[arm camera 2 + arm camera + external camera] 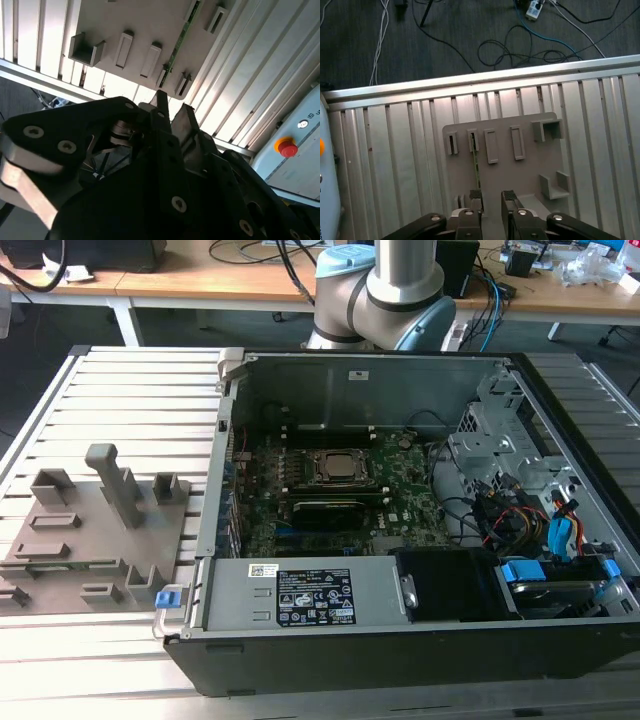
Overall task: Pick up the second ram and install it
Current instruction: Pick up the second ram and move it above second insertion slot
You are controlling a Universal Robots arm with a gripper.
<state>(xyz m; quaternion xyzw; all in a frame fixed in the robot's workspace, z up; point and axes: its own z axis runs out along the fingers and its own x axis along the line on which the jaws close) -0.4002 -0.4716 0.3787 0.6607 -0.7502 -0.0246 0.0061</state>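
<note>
One stick, the second ram (475, 167), stands on edge in the grey fixture (520, 175), long axis pointing away from the empty, part-open gripper (492, 196).

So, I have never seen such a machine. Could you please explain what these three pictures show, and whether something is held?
It is one robot arm with a two-fingered gripper. The exterior view looks from outside at an open computer case with its green motherboard, and at a grey fixture plate on a slatted metal table. Both wrist views come from cameras on the arm and look past the gripper at that plate. A thin green ram stick stands on edge in holders on the plate. The gripper is open, well above the plate, and holds nothing.
</note>
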